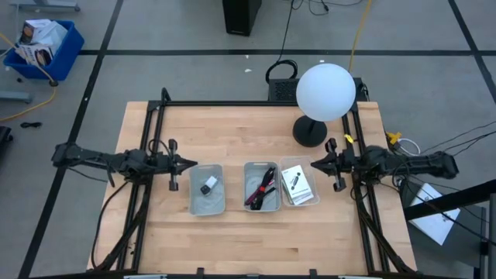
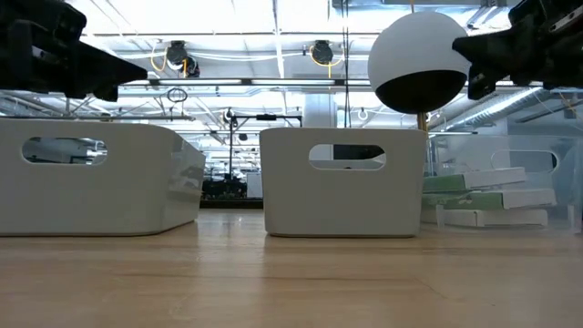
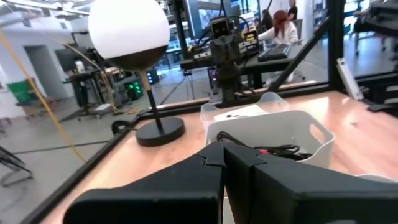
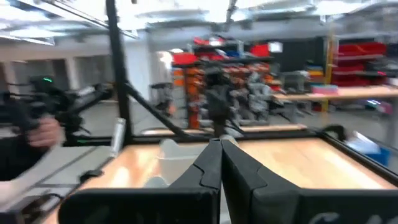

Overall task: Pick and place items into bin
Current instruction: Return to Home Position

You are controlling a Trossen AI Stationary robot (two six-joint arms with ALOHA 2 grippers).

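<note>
The left gripper (image 1: 188,164) holds its jaws clenched on nothing. The pale grey plastic left bin (image 1: 206,208), holding a white block (image 1: 211,184) and a tiny black piece (image 1: 204,189), sits at its 4 o'clock. The right gripper (image 1: 315,163), jaws clenched empty, has white black-printed cards (image 1: 297,184) at 7 o'clock. The grey right bin (image 1: 262,208), with black cable (image 1: 268,175) and dark-red strap (image 1: 260,194), is at 8 o'clock. The print is unreadable.

Seen from table height, the left bin (image 2: 100,196) and right bin (image 2: 344,200) hide their contents; print on the white cards (image 1: 297,184) is illegible.
</note>
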